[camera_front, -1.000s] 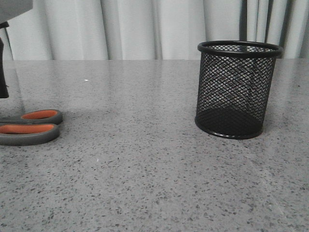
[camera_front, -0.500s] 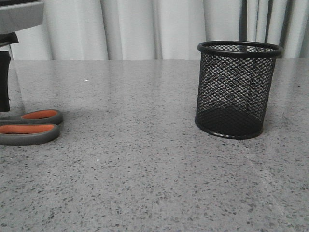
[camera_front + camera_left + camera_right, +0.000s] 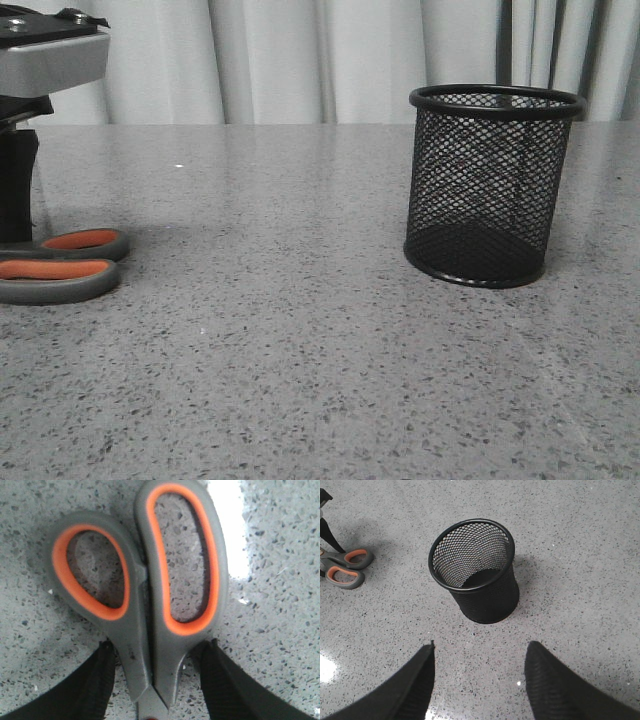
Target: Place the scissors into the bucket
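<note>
Tool (image 3: 155, 680) fingers astride scissors (image 3: 145, 595)

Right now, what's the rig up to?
The left gripper is down over the scissors, open, one finger on each side of the shanks just below the handle loops. The scissors lie flat on the table. The bucket stands upright and empty to the right. The right gripper hovers open near it.

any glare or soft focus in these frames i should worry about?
Left wrist view: blown-out white glare patch on the table beside the scissors, which fill the frame slightly soft. Right wrist view: fainter glare near the frame edge; the bucket is sharp, casting a soft shadow. Front view: even light, bucket crisp.
</note>
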`<action>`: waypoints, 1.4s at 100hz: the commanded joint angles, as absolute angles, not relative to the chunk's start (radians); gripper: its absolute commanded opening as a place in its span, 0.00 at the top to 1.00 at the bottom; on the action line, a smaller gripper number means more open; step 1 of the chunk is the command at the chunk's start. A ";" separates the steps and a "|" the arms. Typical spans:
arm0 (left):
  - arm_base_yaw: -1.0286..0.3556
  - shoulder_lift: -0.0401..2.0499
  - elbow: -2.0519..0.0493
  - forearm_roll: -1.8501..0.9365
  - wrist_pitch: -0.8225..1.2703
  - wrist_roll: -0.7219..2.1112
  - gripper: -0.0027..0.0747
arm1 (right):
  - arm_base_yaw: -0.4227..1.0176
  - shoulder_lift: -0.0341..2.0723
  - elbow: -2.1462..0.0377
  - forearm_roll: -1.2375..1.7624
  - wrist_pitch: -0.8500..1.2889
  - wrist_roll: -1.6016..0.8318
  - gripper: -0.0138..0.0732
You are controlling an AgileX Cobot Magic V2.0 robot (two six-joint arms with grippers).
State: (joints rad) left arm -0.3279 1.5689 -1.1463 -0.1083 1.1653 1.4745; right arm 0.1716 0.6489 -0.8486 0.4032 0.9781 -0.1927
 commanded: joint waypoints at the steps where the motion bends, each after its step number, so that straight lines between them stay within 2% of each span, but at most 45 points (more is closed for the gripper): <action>1: -0.336 1.565 -1.161 -0.128 1.143 1.472 0.50 | 0.173 0.656 -0.882 0.426 0.931 -0.206 0.42; 12: -0.336 1.565 -1.161 -0.128 1.141 1.472 0.50 | 0.173 0.656 -0.882 0.426 0.933 -0.206 0.42; 19: -0.336 1.565 -1.161 -0.128 1.141 1.472 0.54 | 0.173 0.656 -0.882 0.426 0.933 -0.206 0.42; 26: -0.336 1.565 -1.161 -0.128 1.139 1.472 0.66 | 0.173 0.656 -0.882 0.426 0.933 -0.206 0.42; 41: -0.336 1.565 -1.161 -0.128 1.139 1.472 0.99 | 0.173 0.656 -0.882 0.426 0.933 -0.206 0.42; 57: -0.336 1.555 -1.183 -0.128 1.143 1.443 0.99 | 0.173 0.656 -0.882 0.426 0.933 -0.206 0.42; 84: -0.336 1.436 -1.345 -0.133 1.213 1.359 0.99 | 0.173 0.656 -0.882 0.444 0.919 -0.206 0.42; 105: -0.340 1.315 -1.438 -0.160 1.226 1.300 0.99 | 0.173 0.656 -0.882 0.633 0.826 -0.260 0.42; 140: -0.558 1.177 -1.508 -0.136 1.168 1.186 0.99 | 0.173 0.696 -0.882 1.090 0.781 -0.507 0.42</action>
